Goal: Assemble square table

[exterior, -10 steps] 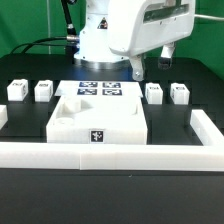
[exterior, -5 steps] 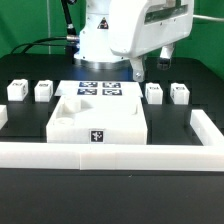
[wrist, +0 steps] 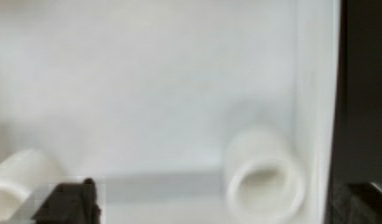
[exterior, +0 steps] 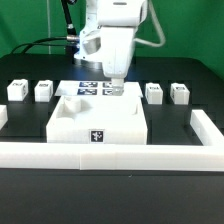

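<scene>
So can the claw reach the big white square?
Probably yes: the claw hangs open just over the big white square, nothing lies between them, and the leg blocks stand off to both sides.

Black table [exterior: 170, 115] carries slab [exterior: 100, 125], leg blocks [exterior: 16, 89], rail fence [exterior: 110, 154], seemingly marker board [exterior: 88, 87].

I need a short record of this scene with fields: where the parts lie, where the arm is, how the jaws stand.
slab: lies flat, within the rail
legs: four, loose, two on each side of the slab
marker board: behind the slab
arm: over the slab's far part
jaws: open, empty
</scene>
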Controlling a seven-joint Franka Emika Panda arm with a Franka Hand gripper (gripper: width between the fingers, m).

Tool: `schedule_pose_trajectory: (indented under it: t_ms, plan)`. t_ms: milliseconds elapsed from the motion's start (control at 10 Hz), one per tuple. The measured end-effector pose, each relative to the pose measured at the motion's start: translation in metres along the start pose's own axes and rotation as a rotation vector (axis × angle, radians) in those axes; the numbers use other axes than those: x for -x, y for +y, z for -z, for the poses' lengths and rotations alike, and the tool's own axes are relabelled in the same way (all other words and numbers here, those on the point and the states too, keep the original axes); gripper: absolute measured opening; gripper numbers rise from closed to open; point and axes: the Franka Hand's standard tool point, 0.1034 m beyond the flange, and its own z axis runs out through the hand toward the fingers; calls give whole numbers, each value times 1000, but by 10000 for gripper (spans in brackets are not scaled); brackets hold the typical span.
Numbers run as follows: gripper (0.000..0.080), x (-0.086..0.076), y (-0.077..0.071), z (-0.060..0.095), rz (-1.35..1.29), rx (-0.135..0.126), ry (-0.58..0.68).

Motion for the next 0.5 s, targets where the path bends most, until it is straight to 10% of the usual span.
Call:
schedule_pose_trajectory:
  t_ms: [500]
  plan:
    - [650, 18, -11, -15, 56, -22, 4]
